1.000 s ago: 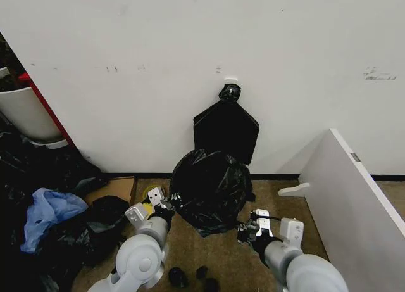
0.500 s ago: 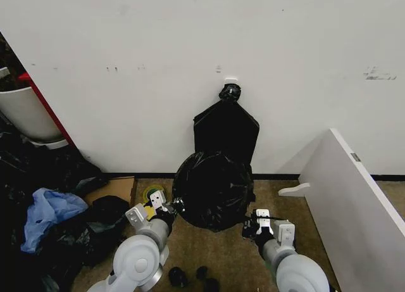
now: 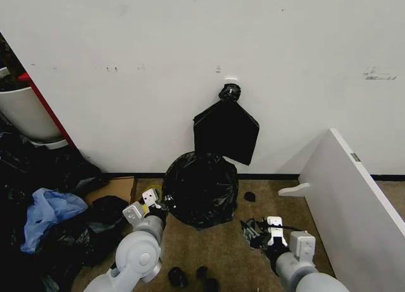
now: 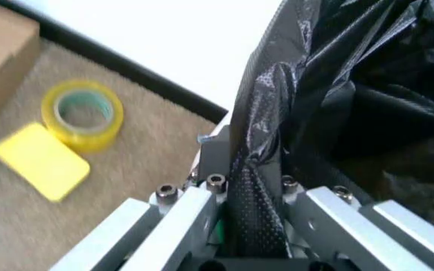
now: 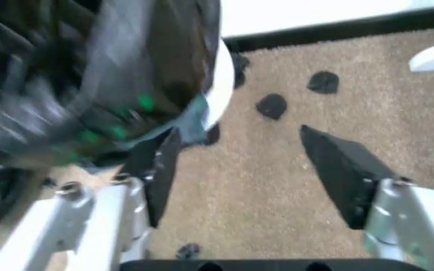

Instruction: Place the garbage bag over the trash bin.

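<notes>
Left wrist view shows the left gripper (image 4: pixel 251 226) clamped on the garbage bag (image 3: pixel 200 189), draped over the trash bin (image 5: pixel 218 84) by the wall; the right gripper (image 5: pixel 247 169) gapes empty beside it.

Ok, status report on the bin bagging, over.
Left gripper clamped on garbage bag. Right gripper open, empty, beside the bag. Trash bin rim shows under the film. Nothing obstructing.

Scuffed white wall (image 3: pixel 190 45), black baseboard (image 3: pixel 272 176), brown carpet (image 3: pixel 215 254), white panel (image 3: pixel 354 197) leaning right
</notes>
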